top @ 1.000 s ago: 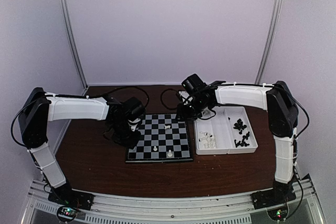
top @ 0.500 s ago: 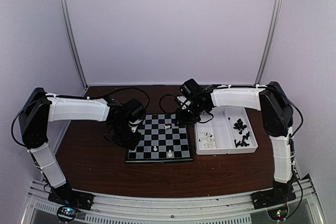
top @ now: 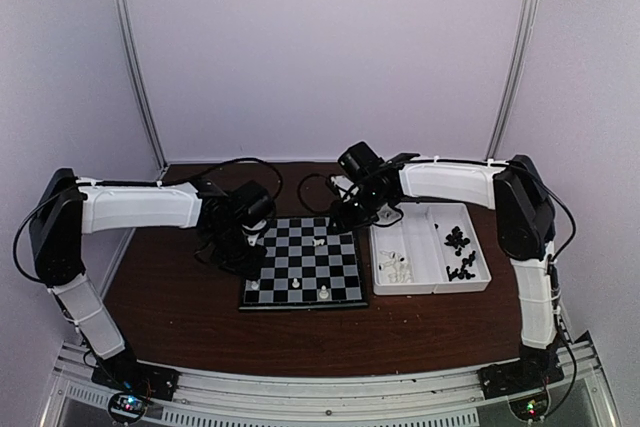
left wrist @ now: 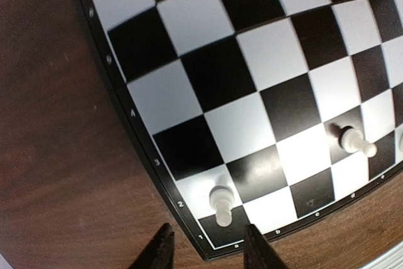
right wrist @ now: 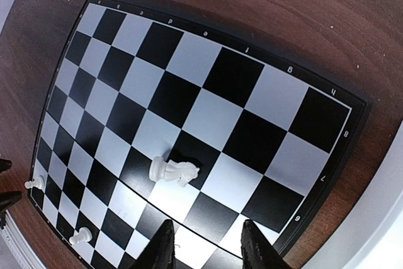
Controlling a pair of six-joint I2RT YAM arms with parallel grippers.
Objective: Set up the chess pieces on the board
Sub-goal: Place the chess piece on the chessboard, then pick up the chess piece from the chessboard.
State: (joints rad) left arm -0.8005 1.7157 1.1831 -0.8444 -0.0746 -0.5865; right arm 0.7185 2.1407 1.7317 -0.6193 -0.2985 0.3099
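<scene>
Four chess pieces (top: 325,293) on the board (top: 300,265); tray (top: 430,289) of others just right

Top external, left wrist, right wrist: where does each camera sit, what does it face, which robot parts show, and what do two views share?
Top external: high behind left arm and right arm, looking down at the board; both show whole.
Left wrist: on that arm, looking down at the board's near-left corner; left gripper at the bottom.
Right wrist: on that arm, looking down across the board; right gripper at the bottom.
Shared: both wrist views show the corner pawn.
</scene>
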